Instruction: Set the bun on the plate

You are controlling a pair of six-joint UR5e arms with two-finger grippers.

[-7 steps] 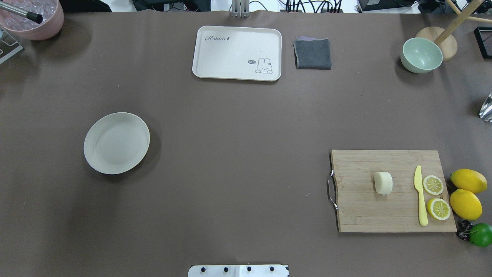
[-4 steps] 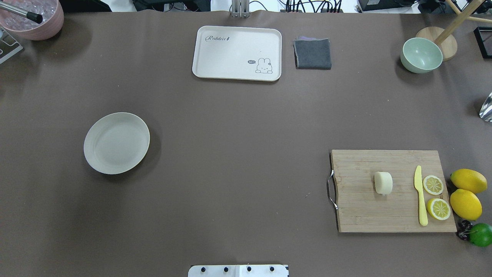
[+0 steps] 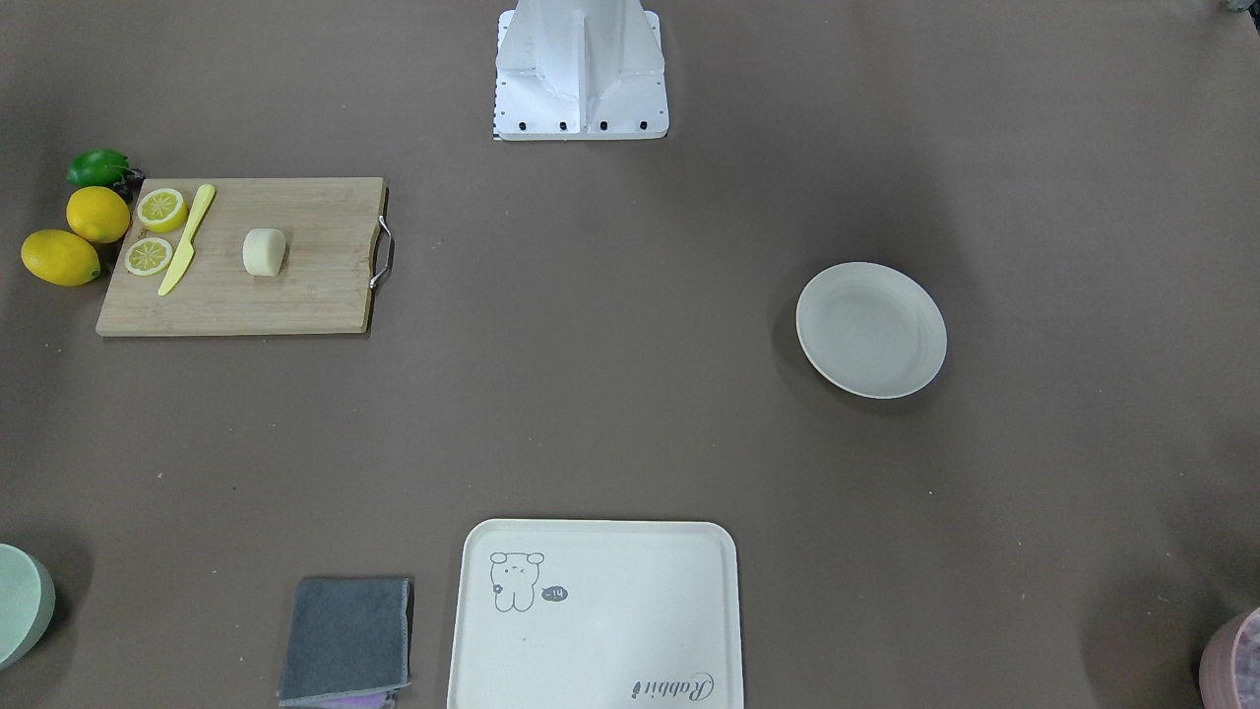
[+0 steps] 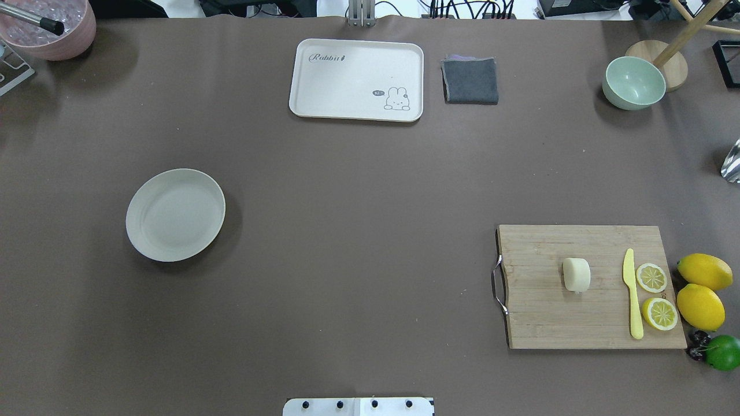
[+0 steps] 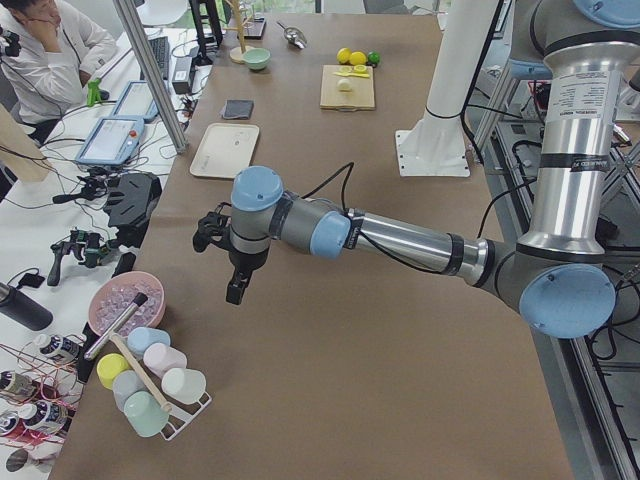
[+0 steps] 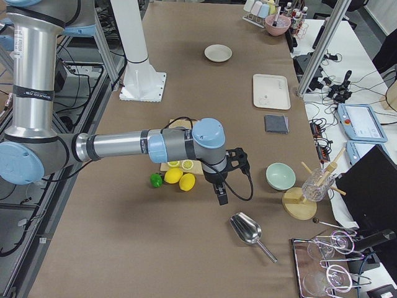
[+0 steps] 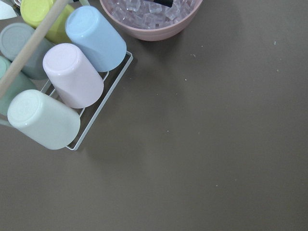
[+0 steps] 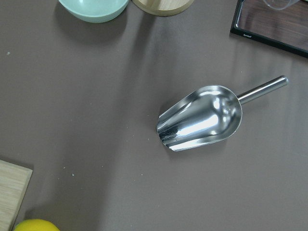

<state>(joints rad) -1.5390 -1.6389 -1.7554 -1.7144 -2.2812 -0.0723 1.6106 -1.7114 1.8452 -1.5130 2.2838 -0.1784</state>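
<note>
The bun [image 4: 577, 274] is a pale cream lump lying on the wooden cutting board [image 4: 549, 318] at the near right; it also shows as the bun [image 3: 264, 251] in the front-facing view. The plate [image 4: 175, 214] sits bare at the left, far from the board. Neither gripper appears in the overhead or front-facing views. My left gripper [image 5: 235, 288] hangs over the table's left end near the cup rack; I cannot tell whether it is open or shut. My right gripper [image 6: 221, 197] hovers past the lemons at the right end, above a metal scoop; its state I cannot tell either.
On the board lie a yellow knife [image 4: 633, 294] and two lemon halves [image 4: 651, 277]. Whole lemons [image 4: 700, 306] and a lime [image 4: 722, 352] sit beside it. A rabbit tray [image 4: 355, 80], grey cloth [image 4: 470, 81], green bowl [image 4: 633, 82] and pink ice bowl [image 4: 55, 32] line the far edge.
</note>
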